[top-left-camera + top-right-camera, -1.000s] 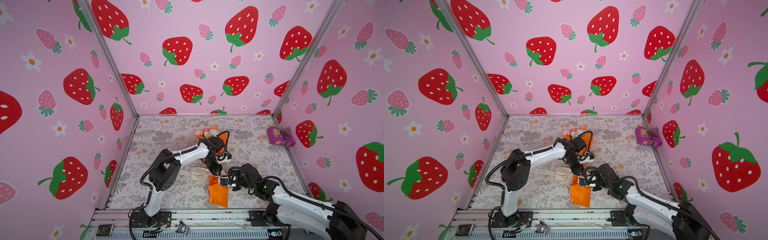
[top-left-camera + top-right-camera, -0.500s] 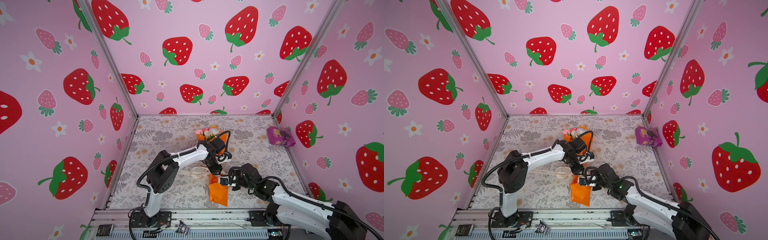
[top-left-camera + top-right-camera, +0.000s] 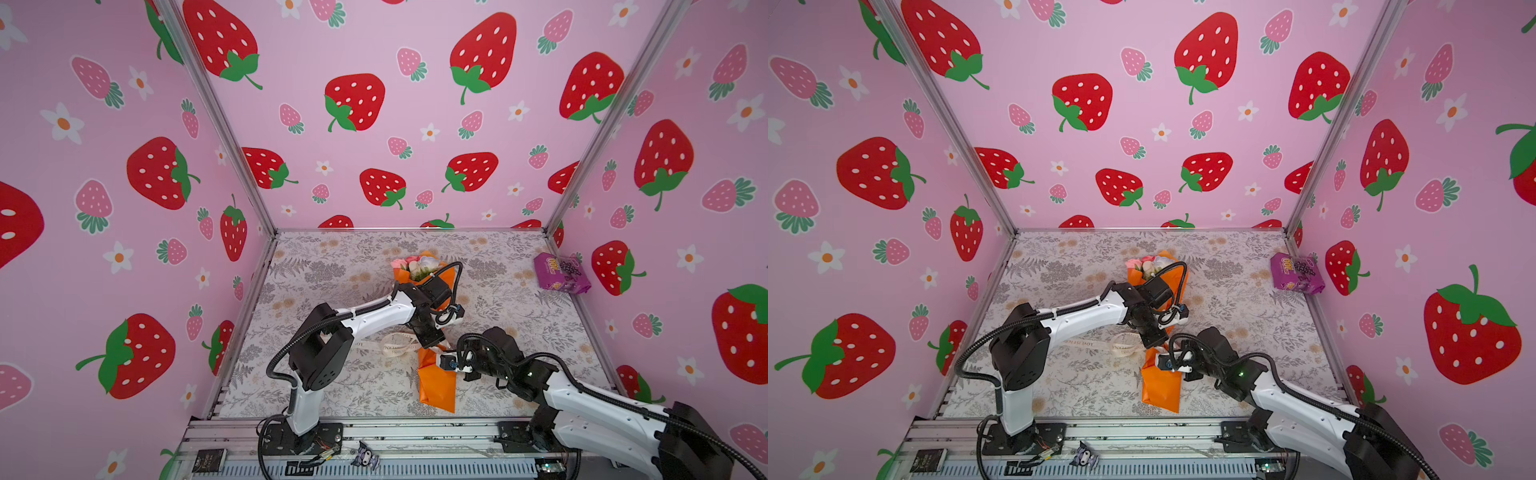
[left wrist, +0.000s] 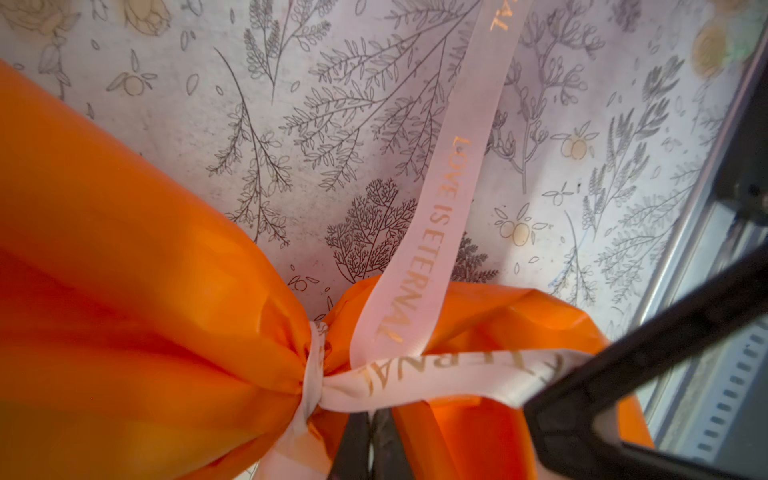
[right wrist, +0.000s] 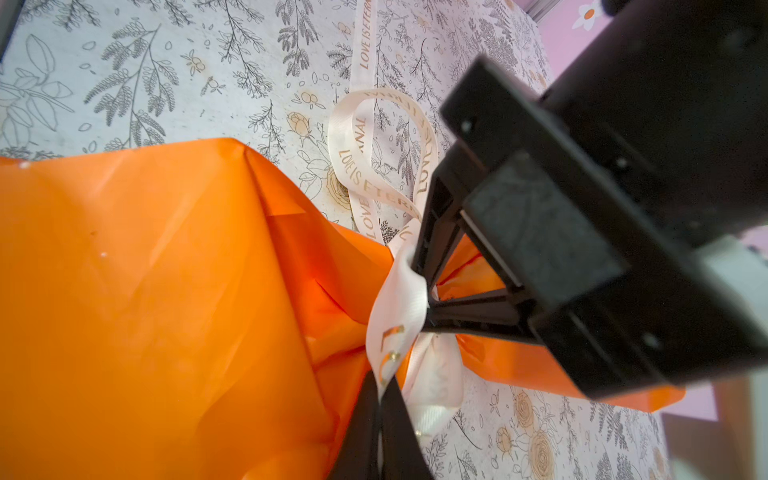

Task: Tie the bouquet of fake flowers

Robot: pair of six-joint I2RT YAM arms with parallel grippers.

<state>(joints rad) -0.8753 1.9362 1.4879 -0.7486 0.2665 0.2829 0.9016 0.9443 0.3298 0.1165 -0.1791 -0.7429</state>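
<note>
**Ribbon slip risk**

The bouquet (image 3: 436,374) of fake roses in glossy orange paper lies on the floral-print table (image 3: 332,270), cinched by a cream lettered ribbon (image 4: 419,266). Right gripper (image 5: 380,399) clamps a ribbon tail; left gripper (image 4: 370,424) is closed at the knot, hold unclear. Uneven pull may drag bouquet or slip ribbon. Open table flanks the bouquet; metal front rail (image 3: 395,432) lies near its stem end.

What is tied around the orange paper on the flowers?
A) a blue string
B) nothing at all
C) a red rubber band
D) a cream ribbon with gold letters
D: in the left wrist view a cream ribbon with gold lettering pinches in the orange paper of the bouquet of fake flowers.
</note>
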